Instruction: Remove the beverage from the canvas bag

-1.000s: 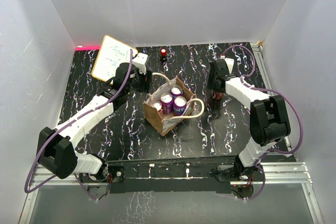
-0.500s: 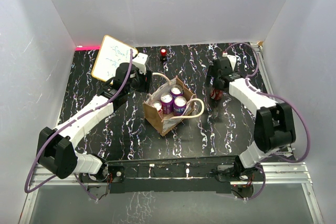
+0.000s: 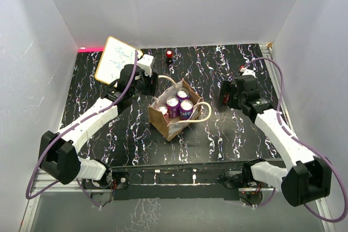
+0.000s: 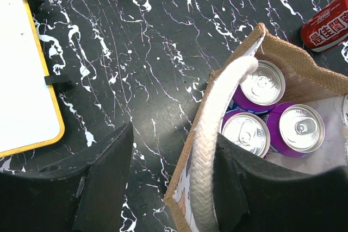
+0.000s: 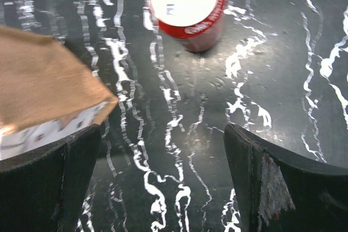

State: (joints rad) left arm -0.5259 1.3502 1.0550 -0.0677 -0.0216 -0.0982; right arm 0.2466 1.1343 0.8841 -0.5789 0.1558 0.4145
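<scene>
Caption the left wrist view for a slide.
Open left pincer over the tan canvas bag, cream rope handle between its fingers, purple silver-topped cans inside.

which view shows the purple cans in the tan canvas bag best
Left wrist: the purple aluminium cans, silver tops up, show close up inside the tan canvas tote bag. Top external shows them small from above. Right wrist shows only a bag corner, no purple cans.
</scene>
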